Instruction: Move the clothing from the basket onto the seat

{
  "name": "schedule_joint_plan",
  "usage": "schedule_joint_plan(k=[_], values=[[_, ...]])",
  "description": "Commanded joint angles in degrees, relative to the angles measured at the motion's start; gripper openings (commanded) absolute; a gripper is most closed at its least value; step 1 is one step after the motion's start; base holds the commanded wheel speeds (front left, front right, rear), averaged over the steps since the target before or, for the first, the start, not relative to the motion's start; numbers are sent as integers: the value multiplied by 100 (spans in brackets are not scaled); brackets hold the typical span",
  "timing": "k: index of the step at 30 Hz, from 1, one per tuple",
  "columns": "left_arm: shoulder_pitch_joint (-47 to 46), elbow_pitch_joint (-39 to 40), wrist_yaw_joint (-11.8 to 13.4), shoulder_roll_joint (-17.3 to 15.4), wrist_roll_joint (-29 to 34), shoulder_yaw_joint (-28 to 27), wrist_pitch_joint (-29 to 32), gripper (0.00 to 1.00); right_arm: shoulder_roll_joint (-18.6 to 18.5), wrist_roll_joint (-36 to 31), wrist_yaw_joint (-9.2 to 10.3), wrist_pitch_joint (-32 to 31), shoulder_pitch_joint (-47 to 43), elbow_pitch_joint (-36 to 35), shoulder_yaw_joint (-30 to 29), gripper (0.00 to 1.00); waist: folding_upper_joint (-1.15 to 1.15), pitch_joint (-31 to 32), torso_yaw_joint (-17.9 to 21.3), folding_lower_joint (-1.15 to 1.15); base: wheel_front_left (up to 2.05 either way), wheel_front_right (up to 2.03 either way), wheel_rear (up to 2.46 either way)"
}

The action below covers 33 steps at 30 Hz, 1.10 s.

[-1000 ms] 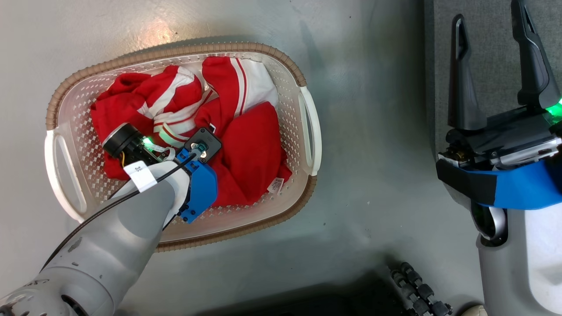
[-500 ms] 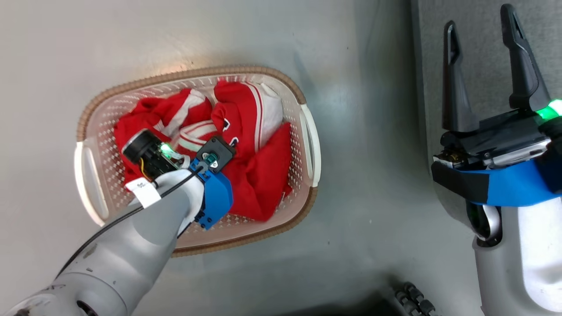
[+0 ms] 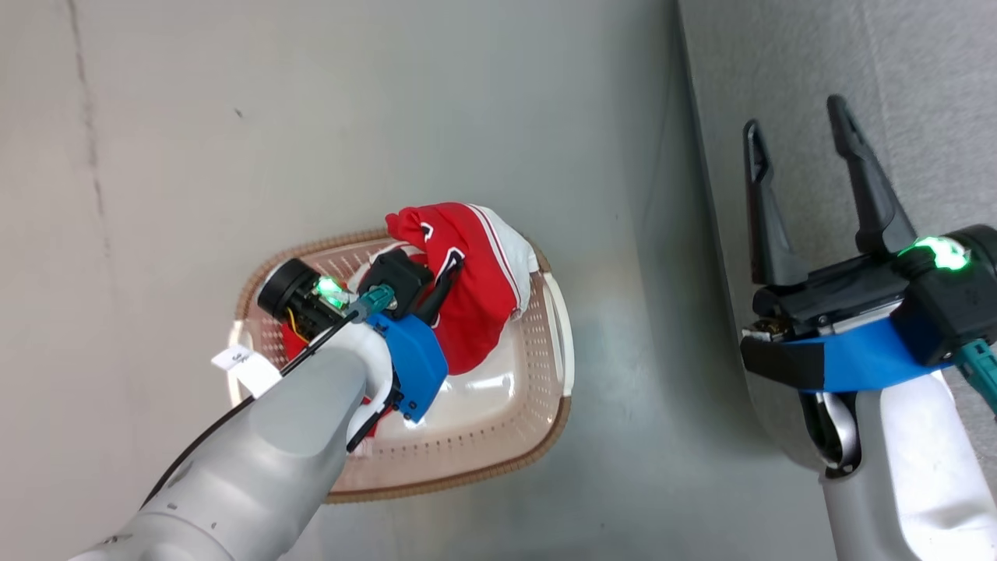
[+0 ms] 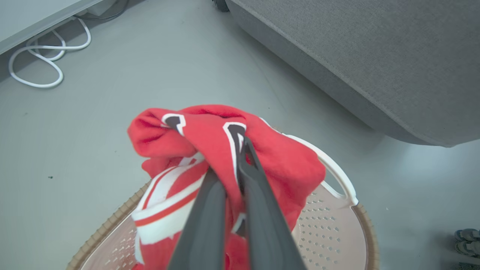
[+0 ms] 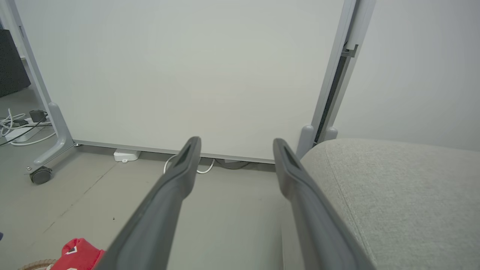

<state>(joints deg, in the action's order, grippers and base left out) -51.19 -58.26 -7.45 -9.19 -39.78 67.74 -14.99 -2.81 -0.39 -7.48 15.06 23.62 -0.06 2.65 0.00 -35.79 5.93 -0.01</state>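
Red fabric with white stripes and black-edged lettering, a jersey (image 4: 285, 165), is bunched between the two long dark fingers of the left gripper (image 4: 230, 161), whose jaws are pinched nearly together on a fold of it. In the head view the bundle hangs at the centre of the frame, over the upper edge of the cream-white perforated plastic basket (image 3: 537, 382) with its brown woven-look rim. The basket's pale base lies bare at its lower right. A scrap of red beside the pale forearm (image 3: 296, 421) may be the second garment (image 3: 290, 344), though the arm hides most of it. At the right of the frame the right gripper (image 3: 794, 117) has its jaws spread wide and holds nothing, its fingers over the edge of the large grey fabric sofa (image 3: 919, 70). The basket stands on the smooth grey floor (image 3: 311, 117), near the sofa.
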Motion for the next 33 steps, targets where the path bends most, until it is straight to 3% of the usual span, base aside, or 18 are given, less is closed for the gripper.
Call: schedule_joint_plan(k=[1,16,33], values=[[108,75,0,-45,47,-92,-26,0,-15,36,-3,18,-99,38,9,100,0,462,-99,1,0,0,0],[1180,1227,0,-163,560,-1653,-28,0,-15,107,-3,18,-952,442,-42,100,0,2197,-291,1,0,0,0],[934,2307,0,-138,1064,-2293,-28,0,-15,256,-3,18,-1700,587,-139,100,0,3160,-647,1,0,0,0]])
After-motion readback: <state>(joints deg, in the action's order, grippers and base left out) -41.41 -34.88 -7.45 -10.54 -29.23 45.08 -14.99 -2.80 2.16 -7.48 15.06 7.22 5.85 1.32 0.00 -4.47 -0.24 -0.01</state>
